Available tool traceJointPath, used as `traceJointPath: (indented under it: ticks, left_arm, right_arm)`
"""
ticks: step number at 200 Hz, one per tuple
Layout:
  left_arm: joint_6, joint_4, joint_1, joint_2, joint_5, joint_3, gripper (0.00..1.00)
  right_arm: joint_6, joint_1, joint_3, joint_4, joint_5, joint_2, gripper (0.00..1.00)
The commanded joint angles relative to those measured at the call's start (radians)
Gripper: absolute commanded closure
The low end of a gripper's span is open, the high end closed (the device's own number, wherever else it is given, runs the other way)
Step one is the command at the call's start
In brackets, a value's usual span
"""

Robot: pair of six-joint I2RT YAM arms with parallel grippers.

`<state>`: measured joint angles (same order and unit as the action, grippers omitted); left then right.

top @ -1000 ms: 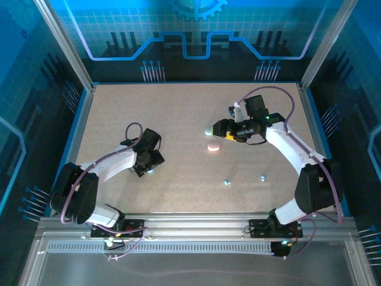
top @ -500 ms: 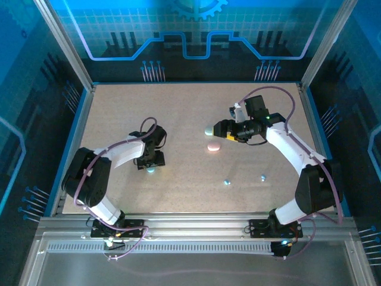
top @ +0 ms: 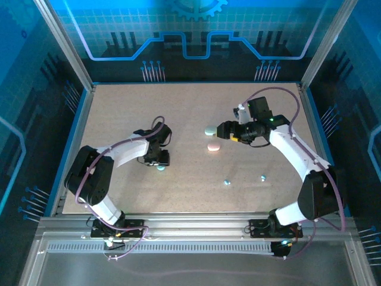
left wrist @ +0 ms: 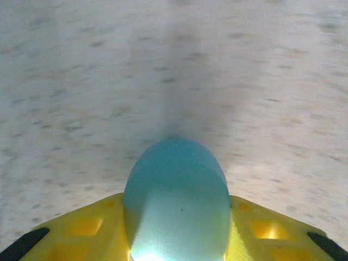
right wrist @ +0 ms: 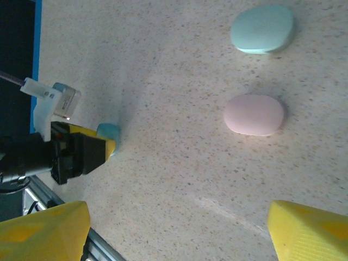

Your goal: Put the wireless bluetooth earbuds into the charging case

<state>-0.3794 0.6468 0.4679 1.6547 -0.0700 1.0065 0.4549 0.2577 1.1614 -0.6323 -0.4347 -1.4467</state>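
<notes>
Looking top-down: table is a matte beige slab with fine dark speckle, boxed by a blue rim. Bare surface runs wide across the upper left of the frame and along the bottom strip ahead of the arm bases.

Left pincer sits left of centre, well off every edge. Right pincer sits right of centre, pointing toward frame left.

Two cases lie mid-table, both smooth oval pebbles. Teal case is just beside the right pincer's tips. Pink case is right below it in frame, near the teal one but apart from it.

Right pincer is released, yellow fingers spread wide at the lower corners of its wrist view.

Left pincer is clenched on a pale blue case. The case is rounded and glossy, its domed end poking past the yellow fingers, which touch it on both sides. Can't tell if it touches the table.

Two earbuds, tiny pale beads, lie lower right of centre: left bead and right bead, well apart from both pincers.
</notes>
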Motion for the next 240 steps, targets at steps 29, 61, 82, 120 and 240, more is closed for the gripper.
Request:
traceJointPath:
  ticks: [29,61,82,120,240]
  left_arm:
    - [0.331,-0.017,0.249,0.153,0.036,0.22,0.58]
    - [0.503,0.006,0.353,0.251,0.021,0.309,0.56]
    - [0.632,0.013,0.373,0.263,0.087,0.312,0.53]
    - [0.869,0.012,0.383,0.252,0.033,0.265,0.52]
    - [0.706,-0.379,0.314,-0.171,0.117,0.0,0.23]
  right_arm:
    - [0.063,-0.155,-0.127,0.023,0.017,0.131,0.14]
    - [0.083,-0.256,-0.186,0.024,0.022,0.207,0.14]
    - [0.081,-0.303,-0.212,0.022,0.021,0.245,0.14]
    - [0.079,-0.331,-0.24,0.046,0.005,0.275,0.14]
    - [-0.276,-0.118,-0.291,0.16,0.009,0.216,0.19]
